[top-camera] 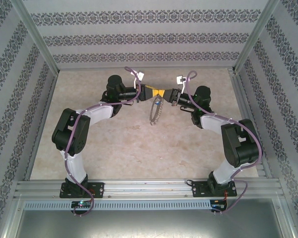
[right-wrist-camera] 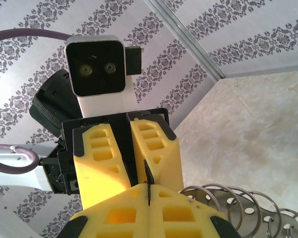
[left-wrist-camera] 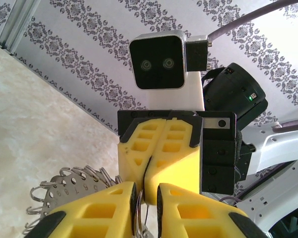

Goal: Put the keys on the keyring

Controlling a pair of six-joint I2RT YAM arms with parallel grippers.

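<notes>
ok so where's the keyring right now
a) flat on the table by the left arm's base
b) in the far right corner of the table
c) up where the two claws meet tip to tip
c: the keyring dangles just under the point where the left claw and right claw meet, with a wire loop loose between the left claw's fingers.

Left jaws and right jaws meet, keyring [top-camera: 154, 113] dangling below; table [top-camera: 124, 148] around open.
</notes>
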